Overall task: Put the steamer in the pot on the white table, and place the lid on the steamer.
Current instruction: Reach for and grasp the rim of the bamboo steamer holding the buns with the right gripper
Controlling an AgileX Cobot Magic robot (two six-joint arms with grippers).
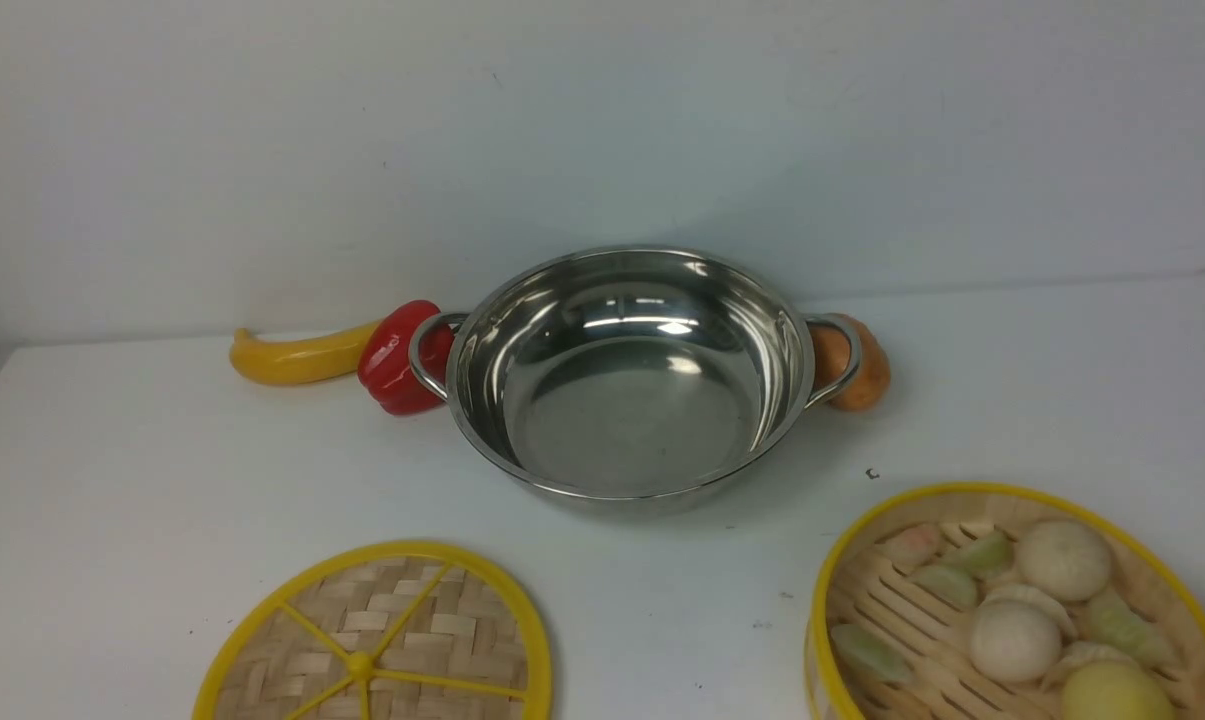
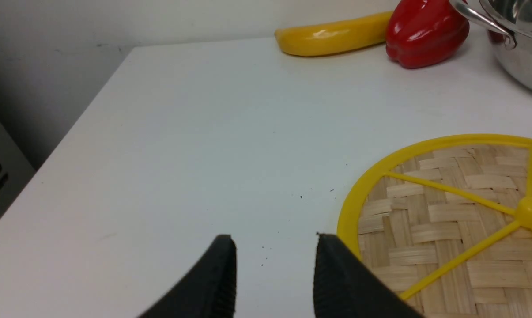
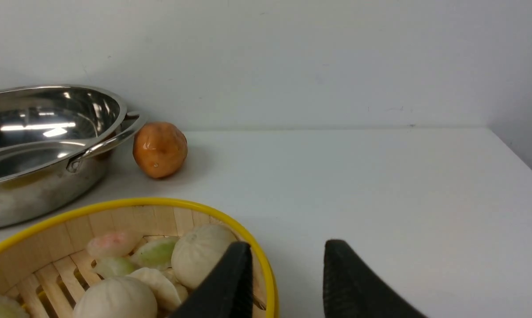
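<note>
The shiny pot (image 1: 630,420) stands empty in the middle of the white table (image 1: 132,480), toward the back. At the front left lies the flat woven lid (image 1: 402,610) with yellow spokes. The steamer (image 1: 962,492), holding toy buns and dumplings, sits at the front right. Neither gripper shows in the front view. My left gripper (image 2: 274,240) is open with bare table between its fingers; one finger (image 2: 336,274) overlaps the edge of the lid (image 2: 447,221). My right gripper (image 3: 288,247) is open, and the yellow rim of the steamer (image 3: 129,202) runs between its fingers.
A yellow banana-shaped toy (image 1: 297,355) and a red pepper (image 1: 397,360) lie by the pot's left handle. A brown-orange round toy (image 1: 862,365) sits behind its right handle. A white wall backs the table. The table's left edge (image 2: 84,119) shows in the left wrist view.
</note>
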